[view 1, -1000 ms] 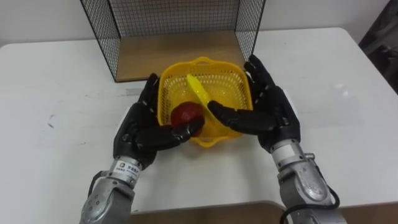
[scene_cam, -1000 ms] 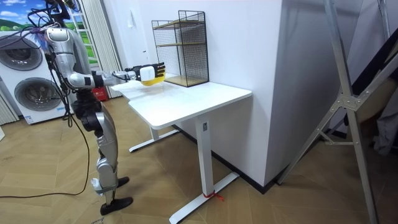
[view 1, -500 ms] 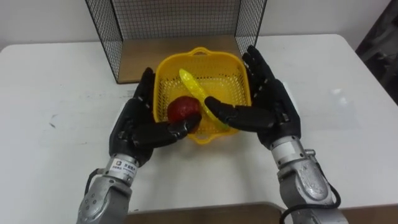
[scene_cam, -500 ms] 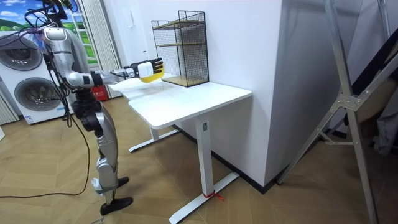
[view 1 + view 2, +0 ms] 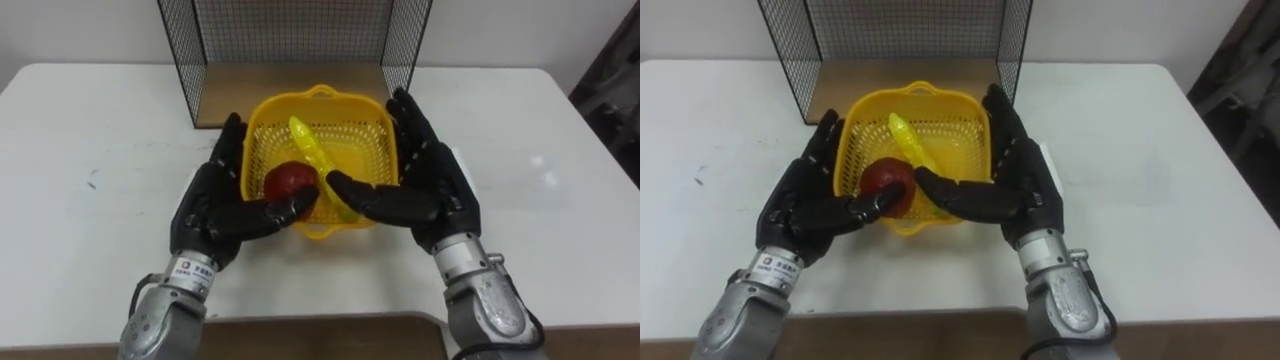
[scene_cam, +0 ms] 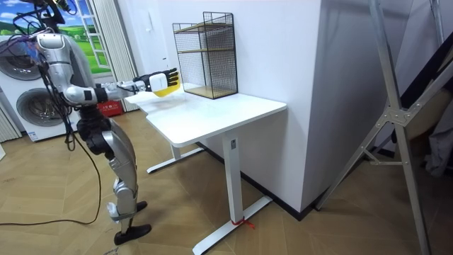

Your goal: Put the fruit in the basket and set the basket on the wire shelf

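Both straight-fingered, left robot hand and right robot hand squeeze the basket mid-frame; I'd hold it level toward the wire shelf above.

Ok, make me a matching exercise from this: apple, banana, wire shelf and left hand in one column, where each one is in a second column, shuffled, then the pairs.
1. apple
2. banana
3. wire shelf
4. left hand

A. flat against the basket's left side
B. behind the basket, at the table's far edge
C. in the basket, at its near left corner
D. in the basket, lying slantwise across the middle

Pairs: 1-C, 2-D, 3-B, 4-A
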Robot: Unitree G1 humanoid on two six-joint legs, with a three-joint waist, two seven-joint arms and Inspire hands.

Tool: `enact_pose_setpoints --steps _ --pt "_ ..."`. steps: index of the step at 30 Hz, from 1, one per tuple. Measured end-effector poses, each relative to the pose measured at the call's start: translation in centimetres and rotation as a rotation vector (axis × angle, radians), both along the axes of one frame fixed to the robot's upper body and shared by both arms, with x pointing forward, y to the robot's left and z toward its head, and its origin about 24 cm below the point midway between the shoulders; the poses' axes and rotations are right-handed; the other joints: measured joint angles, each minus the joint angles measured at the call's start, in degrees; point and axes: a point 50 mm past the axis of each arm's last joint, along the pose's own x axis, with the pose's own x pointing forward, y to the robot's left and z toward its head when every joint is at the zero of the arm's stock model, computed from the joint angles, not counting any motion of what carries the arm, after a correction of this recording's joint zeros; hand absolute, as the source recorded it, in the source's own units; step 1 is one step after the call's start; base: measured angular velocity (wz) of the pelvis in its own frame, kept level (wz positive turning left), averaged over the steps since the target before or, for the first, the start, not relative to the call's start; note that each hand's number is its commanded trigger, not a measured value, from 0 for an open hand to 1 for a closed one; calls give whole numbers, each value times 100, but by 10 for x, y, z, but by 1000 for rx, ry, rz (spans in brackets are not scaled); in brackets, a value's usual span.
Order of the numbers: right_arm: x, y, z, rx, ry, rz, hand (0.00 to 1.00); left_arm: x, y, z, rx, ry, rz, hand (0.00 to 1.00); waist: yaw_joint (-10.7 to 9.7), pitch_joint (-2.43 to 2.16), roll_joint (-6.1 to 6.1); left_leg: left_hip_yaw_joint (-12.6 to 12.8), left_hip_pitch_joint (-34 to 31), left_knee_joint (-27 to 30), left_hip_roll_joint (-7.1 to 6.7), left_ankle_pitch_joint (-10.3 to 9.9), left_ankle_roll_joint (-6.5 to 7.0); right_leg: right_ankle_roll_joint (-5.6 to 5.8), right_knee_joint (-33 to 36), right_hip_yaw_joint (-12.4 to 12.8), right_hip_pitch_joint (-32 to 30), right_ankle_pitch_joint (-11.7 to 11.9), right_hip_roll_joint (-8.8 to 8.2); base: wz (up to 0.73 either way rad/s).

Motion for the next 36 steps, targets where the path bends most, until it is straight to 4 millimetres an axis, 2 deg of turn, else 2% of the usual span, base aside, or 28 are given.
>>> enact_pose_setpoints --steps 6,9,10,15,18,21,24,25,26,27,28,29,30,31,32,33,34,35,36 --pt "0 -1 -1 -23 -2 12 0 -2 1 -2 47 4 -3 0 -54 -18 -2 -44 -241 53 -6 254 -76 -107 142 24 -239 -12 -52 6" --pt "-1 -1 -2 -26 1 19 0 -2 3 -2 57 4 0 0 -96 -33 -24 -112 -217 -82 -47 290 -84 -117 218 -1 -332 -26 -78 3" --pt "-2 -1 -3 -25 5 20 0 -3 4 -3 58 9 0 0 -151 -52 -52 -152 -224 -139 -94 334 -80 -115 243 -46 -392 -36 -121 17" --pt "-5 -4 -6 -29 19 13 0 -4 0 -4 70 9 -13 0 -197 -51 -93 -202 -206 -170 -196 358 -55 -99 380 -165 -411 -117 -268 7" --pt "-4 -4 -6 -25 18 11 0 -6 1 -5 63 15 -7 0 -189 -51 -109 -203 -167 -147 -209 356 -51 -67 416 -161 -374 -157 -320 1" --pt "-4 -3 -5 -32 11 15 0 -6 -1 -5 60 15 -12 0 -198 -53 -142 -192 -248 -69 -300 326 -4 -5 452 -148 -340 -216 -356 10" --pt "-3 -4 -4 -33 9 6 0 -6 -1 -5 59 16 -16 0 -209 -92 -198 -178 -226 -170 -469 232 157 145 650 -148 -389 -386 -529 19" --pt "-3 -4 -3 -32 6 3 0 -6 -2 -5 59 16 -16 0 -211 -102 -216 -181 -177 -206 -580 180 237 220 871 -153 -410 -462 -663 12" --pt "-2 -4 -2 -33 -2 5 0 -6 -4 -5 50 15 -20 0 -252 -104 -241 -149 -125 -204 -670 116 334 287 1441 -101 -634 -504 -823 17" --pt "-1 -3 -1 -33 -4 6 0 -6 -4 -5 51 15 -21 0 -289 -101 -238 -155 -123 -144 -730 87 378 339 1911 -73 -818 -450 -913 27" --pt "-1 -4 -1 -34 -4 1 0 -6 -5 -5 51 15 -23 0 -312 -96 -218 -177 -97 -46 -829 10 453 330 2665 31 -1147 -196 -1057 35" --pt "-1 -4 -1 -43 -5 -3 0 -6 -5 -5 55 14 -26 0 -328 -62 -194 -231 -18 -12 -872 -43 517 353 3187 192 -1367 173 -1073 34" --pt "-1 -4 -1 -47 -6 -4 0 -6 -5 -5 56 14 -28 0 -359 -46 -166 -277 9 -13 -879 -62 546 364 3347 237 -1452 356 -1061 31" --pt "-1 -5 -1 -50 -8 -6 0 -6 -6 -5 54 9 -30 0 -403 6 -65 -412 107 -36 -869 -84 589 406 3521 245 -1574 605 -1014 31" --pt "-2 -8 -1 -57 -7 -15 0 -6 -6 -4 55 4 -27 0 -438 21 -5 -499 118 -60 -850 -98 616 475 3347 233 -1610 487 -908 27" --pt "-1 -7 -1 -53 -8 -13 0 -5 -5 -3 55 -1 -21 0 -456 24 -3 -509 116 -67 -838 -104 629 476 3157 233 -1634 350 -840 17" --pt "-2 -6 -1 -51 -7 -9 0 -5 -4 -3 56 -3 -13 0 -458 46 25 -531 117 -71 -815 -112 645 447 2605 250 -1660 117 -701 12" --pt "-2 -7 -1 -53 -8 -9 0 -5 -4 -3 56 -1 -12 0 -465 49 31 -563 120 -54 -815 -115 652 403 1871 214 -1657 77 -539 13" --pt "-1 -7 -1 -53 -8 -9 0 -5 -5 -3 56 -1 -14 0 -474 50 28 -569 116 -54 -822 -118 656 364 1513 202 -1652 115 -487 12"
